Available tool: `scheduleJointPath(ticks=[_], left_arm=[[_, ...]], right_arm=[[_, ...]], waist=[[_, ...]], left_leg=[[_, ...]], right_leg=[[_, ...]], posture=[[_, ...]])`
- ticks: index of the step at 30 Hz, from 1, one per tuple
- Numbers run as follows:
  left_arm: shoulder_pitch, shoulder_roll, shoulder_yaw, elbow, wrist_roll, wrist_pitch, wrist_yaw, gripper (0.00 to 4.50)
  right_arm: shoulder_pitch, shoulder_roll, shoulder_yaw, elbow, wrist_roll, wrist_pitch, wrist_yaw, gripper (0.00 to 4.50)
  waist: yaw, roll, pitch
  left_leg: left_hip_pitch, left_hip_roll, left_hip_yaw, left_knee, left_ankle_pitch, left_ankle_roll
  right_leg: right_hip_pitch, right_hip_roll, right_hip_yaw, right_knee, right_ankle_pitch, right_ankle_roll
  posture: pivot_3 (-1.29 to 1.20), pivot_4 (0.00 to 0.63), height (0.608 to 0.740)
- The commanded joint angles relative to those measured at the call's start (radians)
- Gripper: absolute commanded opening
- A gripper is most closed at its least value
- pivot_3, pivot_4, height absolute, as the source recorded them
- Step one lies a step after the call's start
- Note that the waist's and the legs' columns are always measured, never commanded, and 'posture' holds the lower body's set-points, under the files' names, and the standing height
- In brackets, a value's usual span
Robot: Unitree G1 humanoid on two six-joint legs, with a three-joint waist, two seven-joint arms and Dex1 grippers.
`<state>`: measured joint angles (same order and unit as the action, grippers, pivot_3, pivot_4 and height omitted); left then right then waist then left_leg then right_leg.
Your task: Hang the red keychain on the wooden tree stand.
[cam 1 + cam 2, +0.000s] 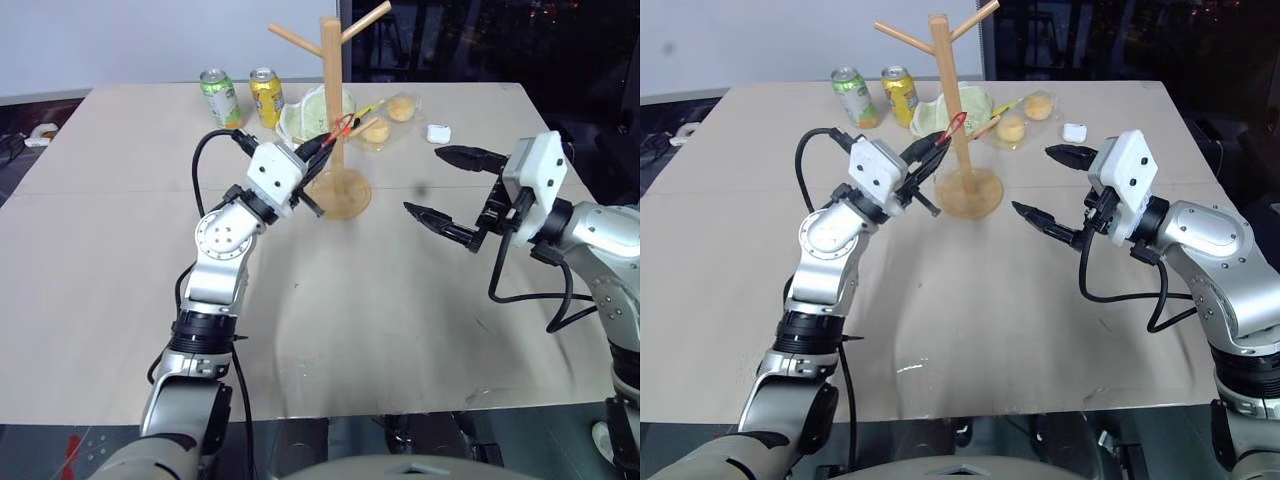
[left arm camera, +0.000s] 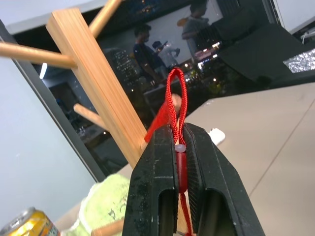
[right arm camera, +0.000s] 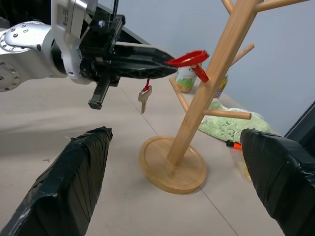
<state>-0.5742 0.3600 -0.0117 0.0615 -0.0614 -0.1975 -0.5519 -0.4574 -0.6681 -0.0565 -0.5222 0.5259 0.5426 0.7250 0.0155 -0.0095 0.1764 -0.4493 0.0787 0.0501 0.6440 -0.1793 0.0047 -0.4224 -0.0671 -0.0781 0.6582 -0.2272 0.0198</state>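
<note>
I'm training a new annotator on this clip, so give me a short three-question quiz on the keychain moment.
1. True or false: the red keychain already hangs on a peg of the wooden tree stand.
2. What dangles below the left gripper? A) a silver key B) a can C) a cloth
3. How do the right gripper jaws stand?

Key:
1. False: the left gripper's shut jaws hold it, its loop close by the pole.
2. A: the silver key hangs under the jaws.
3. Wide open, holding nothing, beside the stand.
</note>
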Motion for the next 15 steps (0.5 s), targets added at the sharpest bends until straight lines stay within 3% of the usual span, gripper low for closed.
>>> scheduleJointPath(ticks=[1,15], left_arm=[[-0.017,0.001,0.004,-0.005,0.000,-0.027,0.012,0.08],[-0.017,0.015,-0.005,0.016,0.050,-0.028,0.019,0.08]], right_arm=[[-0.003,-0.008,-0.036,-0.037,0.012,-0.004,-0.012,4.50],[0.004,-0.009,-0.036,-0.046,0.015,-0.001,-0.025,4.50]], waist=[[0.000,0.000,0.000],[0.000,0.000,0.000]], left_leg=[[0.000,0.000,0.000,0.000,0.000,0.000],[0.000,0.000,0.000,0.000,0.000,0.000]], right_leg=[[0.000,0.000,0.000,0.000,0.000,0.000],[0.000,0.000,0.000,0.000,0.000,0.000]], posture=[[0.00,0.150,0.740],[0.00,0.150,0.740]])
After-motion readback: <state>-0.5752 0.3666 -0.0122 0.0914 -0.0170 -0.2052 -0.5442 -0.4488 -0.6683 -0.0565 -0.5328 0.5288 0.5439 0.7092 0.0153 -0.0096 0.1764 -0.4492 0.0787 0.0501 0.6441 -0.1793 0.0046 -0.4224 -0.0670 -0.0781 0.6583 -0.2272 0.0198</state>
